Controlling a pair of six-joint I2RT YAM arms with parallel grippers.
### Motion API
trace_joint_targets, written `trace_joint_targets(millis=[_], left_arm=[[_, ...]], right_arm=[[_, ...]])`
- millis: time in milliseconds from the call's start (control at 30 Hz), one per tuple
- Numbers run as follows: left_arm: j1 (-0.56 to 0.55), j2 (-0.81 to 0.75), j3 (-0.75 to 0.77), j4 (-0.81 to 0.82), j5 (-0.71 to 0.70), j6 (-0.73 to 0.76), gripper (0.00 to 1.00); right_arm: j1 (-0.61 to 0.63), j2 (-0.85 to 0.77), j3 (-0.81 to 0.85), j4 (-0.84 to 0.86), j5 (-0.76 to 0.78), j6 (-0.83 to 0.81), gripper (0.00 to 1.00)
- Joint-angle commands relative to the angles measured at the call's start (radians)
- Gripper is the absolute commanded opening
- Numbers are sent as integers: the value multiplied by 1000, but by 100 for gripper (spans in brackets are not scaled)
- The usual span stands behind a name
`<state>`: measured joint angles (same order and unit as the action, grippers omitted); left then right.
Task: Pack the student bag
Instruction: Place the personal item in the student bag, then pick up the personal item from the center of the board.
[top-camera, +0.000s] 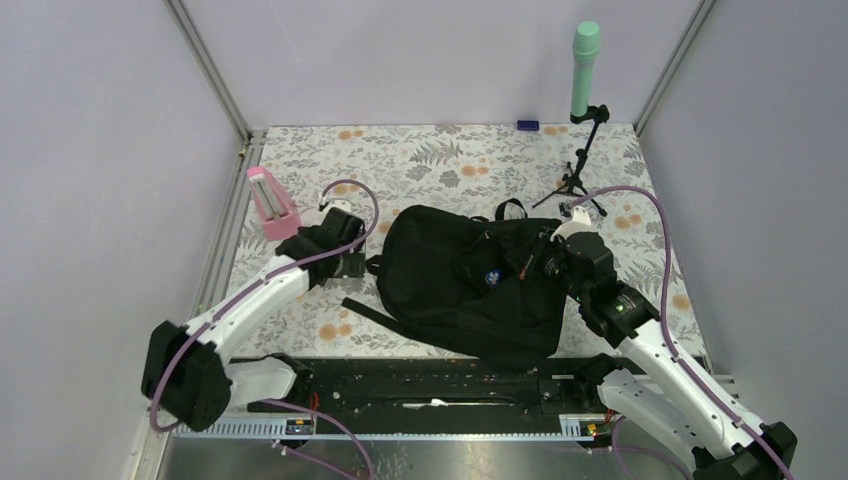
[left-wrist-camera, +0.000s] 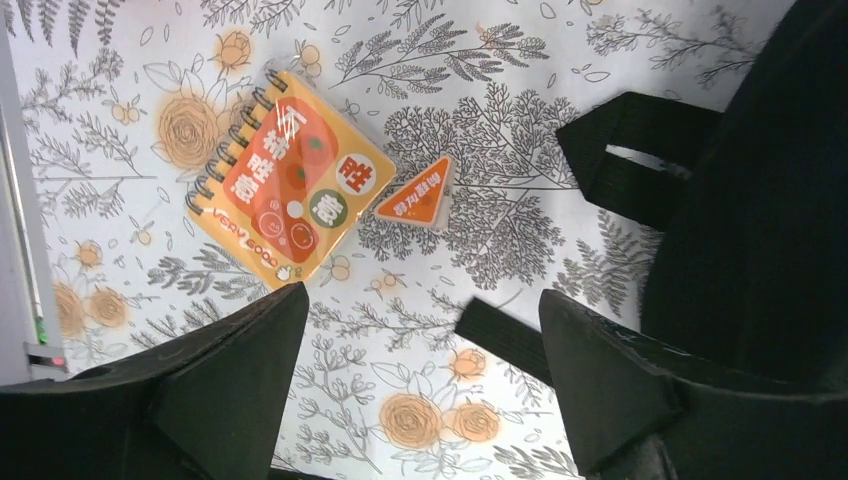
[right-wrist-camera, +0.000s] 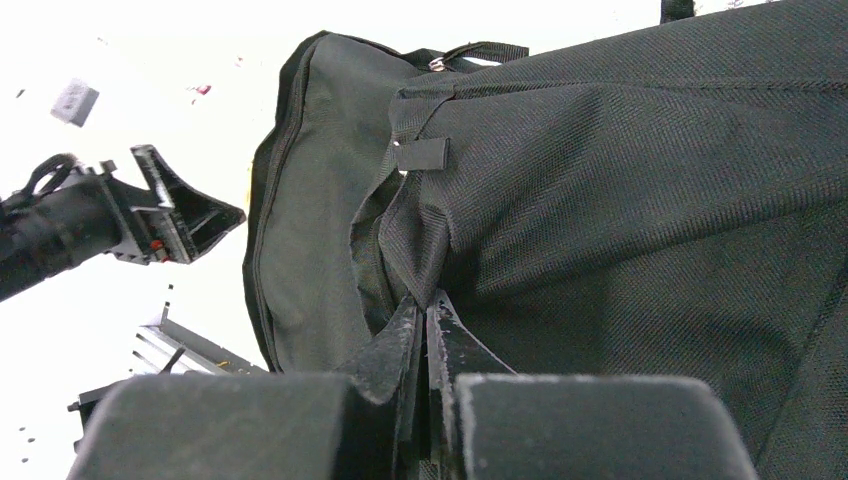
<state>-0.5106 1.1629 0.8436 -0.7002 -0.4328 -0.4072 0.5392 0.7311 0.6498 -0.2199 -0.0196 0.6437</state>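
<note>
The student bag (top-camera: 470, 285) has a fold of its black weave caught in the right gripper (right-wrist-camera: 425, 322), whose jaws are pressed together on the cloth beside a seam. The fabric puckers and sags around that pinch. I judge it soft and limp, light while unpacked, and likely to slump rather than hold an opening by itself. The woven surface looks grippy rather than slick, and nothing about it seems fragile. A seam ridge, the zip edge or the webbing loop at the bag's 12 o'clock should give a firmer hold than flat cloth, which would probably just stretch.

From above, the bag lies flat at the middle of the table (top-camera: 420, 160), and this gripper meets it at its 3 o'clock side.

The left gripper (left-wrist-camera: 422, 300) hangs at the bag's 9 o'clock with its jaws wide apart and nothing between them. Under it lies the flowered cloth. At 11 o'clock from the jaws, in the wrist view, lies an orange spiral notebook (left-wrist-camera: 290, 178), and a small orange triangular piece (left-wrist-camera: 418, 195) sits just beside it. A black strap (left-wrist-camera: 625, 155) of the bag runs in at 2 o'clock.
</note>
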Motion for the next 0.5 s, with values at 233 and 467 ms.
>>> trace_joint_targets(millis=[233,467], left_arm=[[29,308,109,50,-18,191,82],[46,425,147,7,-58,163,67]], right_arm=[[8,-74,37,69,-23,-10,1],[8,-80,41,65,-16,-24,1]])
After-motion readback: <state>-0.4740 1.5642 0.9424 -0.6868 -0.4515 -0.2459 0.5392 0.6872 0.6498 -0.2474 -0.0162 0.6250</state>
